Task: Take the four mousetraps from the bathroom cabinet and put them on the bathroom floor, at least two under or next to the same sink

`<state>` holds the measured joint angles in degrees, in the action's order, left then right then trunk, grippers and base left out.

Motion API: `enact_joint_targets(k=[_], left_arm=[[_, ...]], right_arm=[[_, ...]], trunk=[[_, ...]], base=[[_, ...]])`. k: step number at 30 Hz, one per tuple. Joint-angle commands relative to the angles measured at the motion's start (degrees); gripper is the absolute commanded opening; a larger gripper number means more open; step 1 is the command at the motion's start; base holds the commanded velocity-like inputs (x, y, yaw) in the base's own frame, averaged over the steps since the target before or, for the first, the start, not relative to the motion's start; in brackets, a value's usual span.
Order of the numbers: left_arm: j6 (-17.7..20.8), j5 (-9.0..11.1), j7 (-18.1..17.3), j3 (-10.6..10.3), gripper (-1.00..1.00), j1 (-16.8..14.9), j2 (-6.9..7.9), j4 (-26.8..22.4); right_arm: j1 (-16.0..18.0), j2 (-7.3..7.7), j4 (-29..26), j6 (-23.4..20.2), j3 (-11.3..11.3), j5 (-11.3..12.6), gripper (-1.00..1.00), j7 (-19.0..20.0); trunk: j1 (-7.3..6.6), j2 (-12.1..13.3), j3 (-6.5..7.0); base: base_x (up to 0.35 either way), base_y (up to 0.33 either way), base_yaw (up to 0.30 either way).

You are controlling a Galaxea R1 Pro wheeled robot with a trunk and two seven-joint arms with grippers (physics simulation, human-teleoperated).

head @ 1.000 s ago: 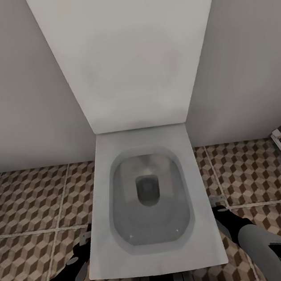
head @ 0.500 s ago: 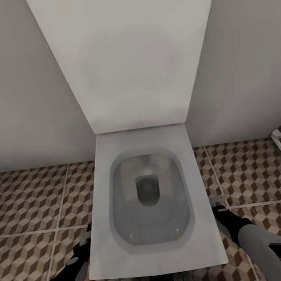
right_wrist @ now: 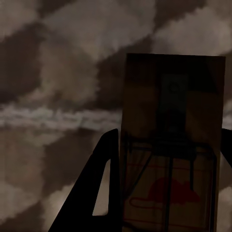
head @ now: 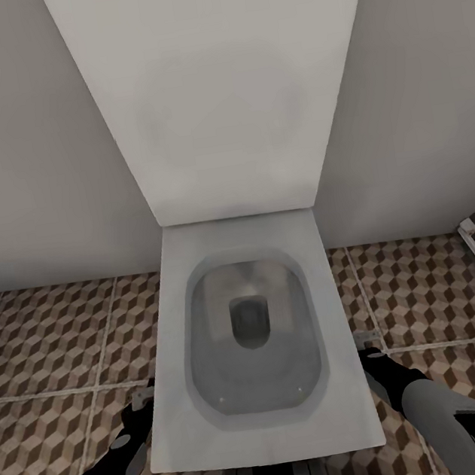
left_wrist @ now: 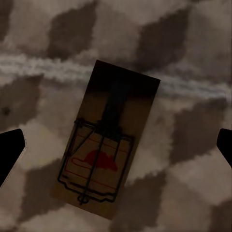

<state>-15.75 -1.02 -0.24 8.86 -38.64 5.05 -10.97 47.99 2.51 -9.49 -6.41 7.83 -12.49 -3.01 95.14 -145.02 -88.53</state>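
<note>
Left tool at lower left beside toilet, spread wide over mousetrap lying flat on tiled floor across grout line. Right tool at lower right, clamped on second trap above floor.

Toilet betw. arms; bare tiled floor either side.

Wooden mousetrap, wire metal parts; glossy toilet.

White square toilet with raised lid, plain grey walls, cube-patterned tile floor
</note>
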Motion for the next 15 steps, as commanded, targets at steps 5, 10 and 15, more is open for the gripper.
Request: enact_joint_targets(k=[5, 10, 15], left_arm=[[-0.42, -0.12, -0.04, 0.21, 1.00, -0.03, 0.48, -0.20], [-0.41, -0.12, -0.04, 0.22, 1.00, -0.02, 0.82, -0.35], [-0.32, -0.07, -0.05, 0.23, 1.00, -0.02, 0.97, -0.38]], right_arm=[[0.00, -0.05, 0.28, -0.79, 0.46, -0.43, -1.00, -0.07], [0.00, 0.00, 0.54, -1.70, 0.51, -0.36, -1.00, -0.29], [0.00, 0.03, 0.59, -2.34, 0.54, -0.28, -1.00, -1.05]], trunk=[[-0.01, -0.01, -0.03], [-0.01, -0.01, -0.03], [-0.01, -0.01, -0.03]], base=[[0.000, 0.000, 0.000], [0.000, 0.000, 0.000], [0.000, 0.000, 0.000]])
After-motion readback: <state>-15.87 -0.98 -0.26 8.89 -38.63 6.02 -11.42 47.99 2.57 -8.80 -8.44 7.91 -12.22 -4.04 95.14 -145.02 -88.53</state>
